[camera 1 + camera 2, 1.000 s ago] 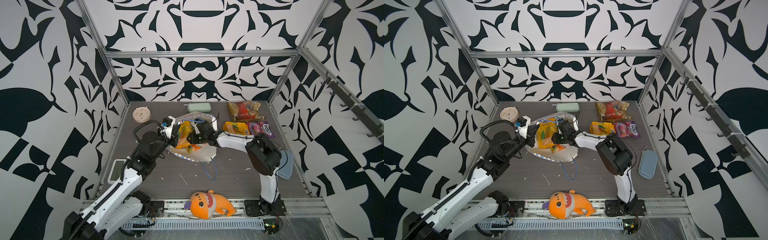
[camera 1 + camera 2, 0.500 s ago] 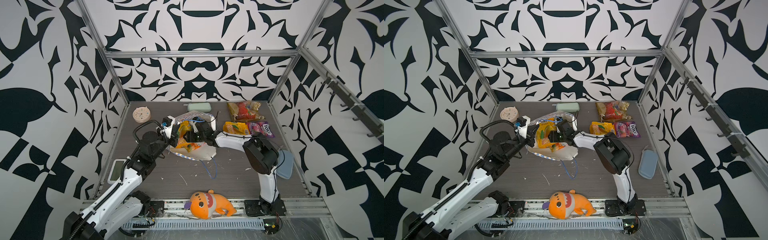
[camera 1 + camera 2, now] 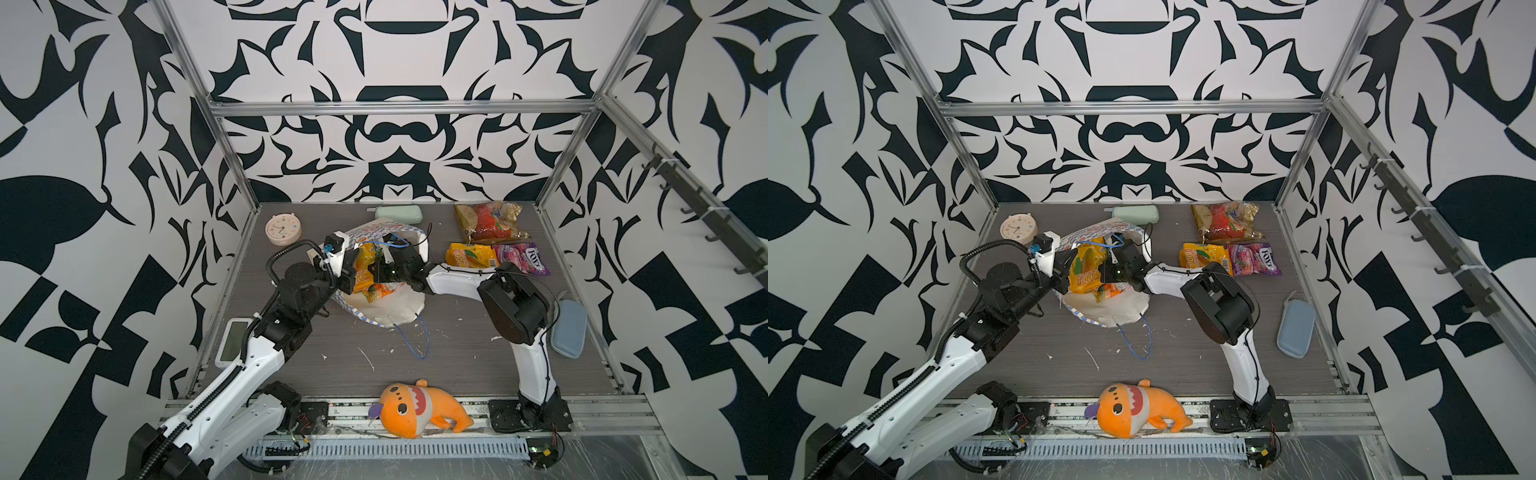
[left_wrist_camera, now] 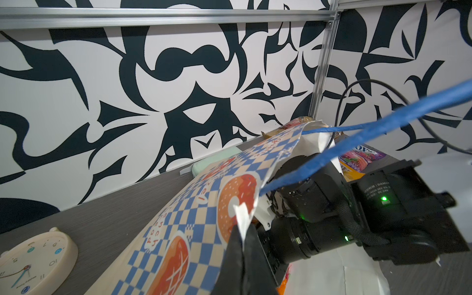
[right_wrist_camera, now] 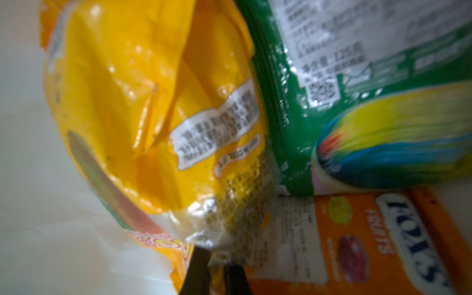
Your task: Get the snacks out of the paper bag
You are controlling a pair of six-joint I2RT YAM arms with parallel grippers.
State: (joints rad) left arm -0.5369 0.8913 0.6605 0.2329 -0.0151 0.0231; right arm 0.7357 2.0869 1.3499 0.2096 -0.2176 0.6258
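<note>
6 snacks (image 3: 471, 255), 1 paper bag (image 3: 384, 307), 2 cases (image 3: 399, 215), 1 clock (image 3: 283, 228), 1 plush toy (image 3: 415, 409), 2 arms (image 3: 257, 361).

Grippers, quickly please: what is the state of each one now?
Left gripper: closed on the paper bag rim.
Right gripper: closed on the yellow packet, at its sealed edge, inside the bag.

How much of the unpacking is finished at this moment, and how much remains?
Done: the clear packet, yellow-orange packet and purple packet lie on the table outside the bag. In hand: the left end effector pinches the bag's rim, and the right end effector is shut on a yellow packet inside. Left: that packet, plus the green packet and orange packet in the bag.
</note>
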